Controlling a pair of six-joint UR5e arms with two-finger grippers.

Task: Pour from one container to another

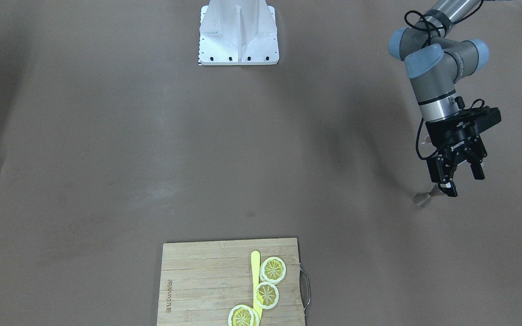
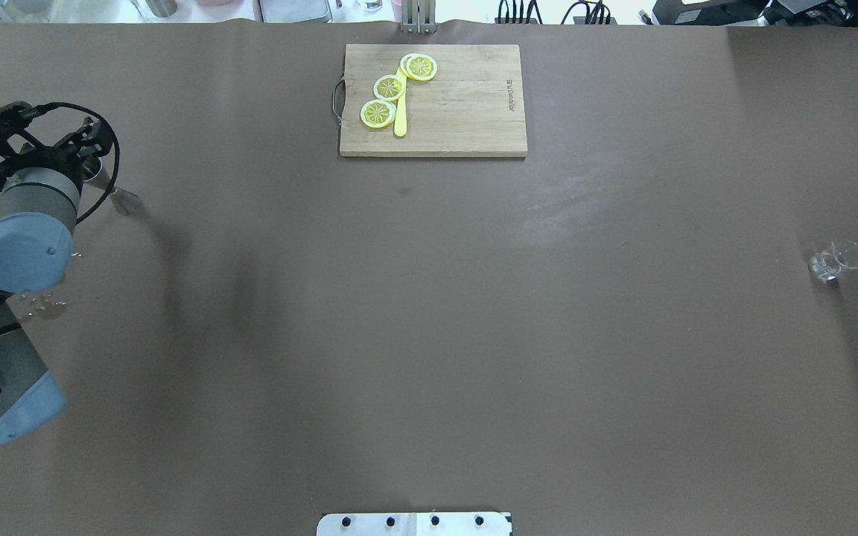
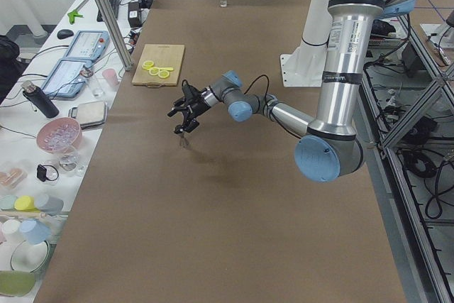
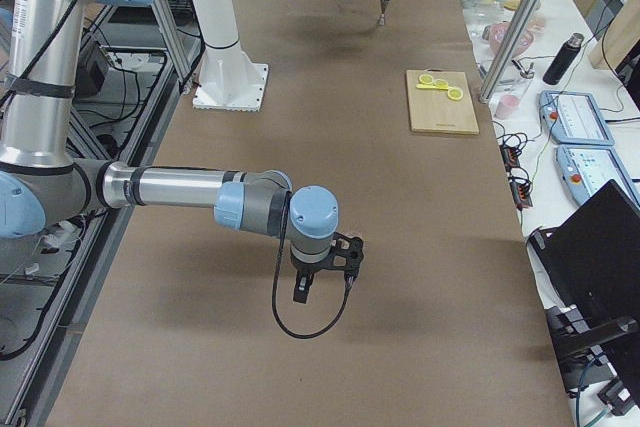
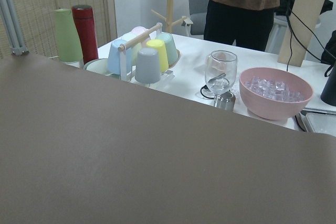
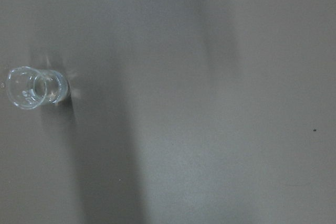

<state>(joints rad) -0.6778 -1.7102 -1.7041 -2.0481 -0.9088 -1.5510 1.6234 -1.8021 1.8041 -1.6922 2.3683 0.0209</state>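
Showing one glass (image 2: 836, 260), one jigger (image 1: 423, 198).

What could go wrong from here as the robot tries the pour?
1. The metal jigger stands upright beside one finger of the open left gripper, not centred; closing may knock it over.
2. The clear glass stands far off on the robot's right, so a long carry could spill. Droplets already lie by the left arm.

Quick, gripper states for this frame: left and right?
Left gripper: open, holding nothing; the metal jigger sits beside one finger.
Right gripper: holding nothing, but cannot tell whether it is open; it shows only in the exterior right view.
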